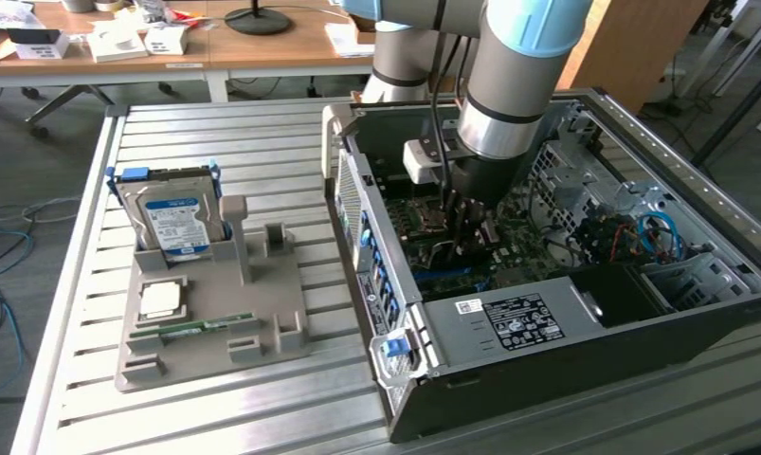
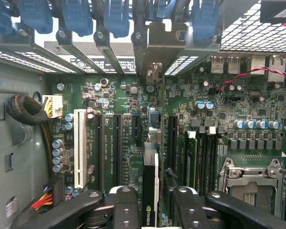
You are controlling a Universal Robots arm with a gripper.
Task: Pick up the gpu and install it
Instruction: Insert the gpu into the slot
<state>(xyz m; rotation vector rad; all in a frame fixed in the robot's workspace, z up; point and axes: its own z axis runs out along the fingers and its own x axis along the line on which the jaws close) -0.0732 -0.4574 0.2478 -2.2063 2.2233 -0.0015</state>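
Note:
My gripper (image 1: 466, 226) reaches straight down into the open PC case (image 1: 519, 318), just above the motherboard (image 1: 450, 270). In the wrist view the gpu (image 2: 150, 167) stands edge-on in a motherboard slot. Its black cooler and green board run between my two black fingers (image 2: 126, 207). Its silver bracket (image 2: 157, 45) sits against the rear slot openings of the case. The gripper (image 2: 151, 195) straddles the card, one finger on each side, with a thin gap showing beside the card, so the gripper is open.
A grey holder (image 1: 216, 341) on the slatted table carries a silver hard drive with a blue label (image 1: 172, 223), a small RAM stick (image 1: 203, 327) and a silver chip (image 1: 161, 299). Beside the card lie a white slot (image 2: 79, 148), a cable bundle (image 2: 26, 112) and the processor socket (image 2: 250, 179).

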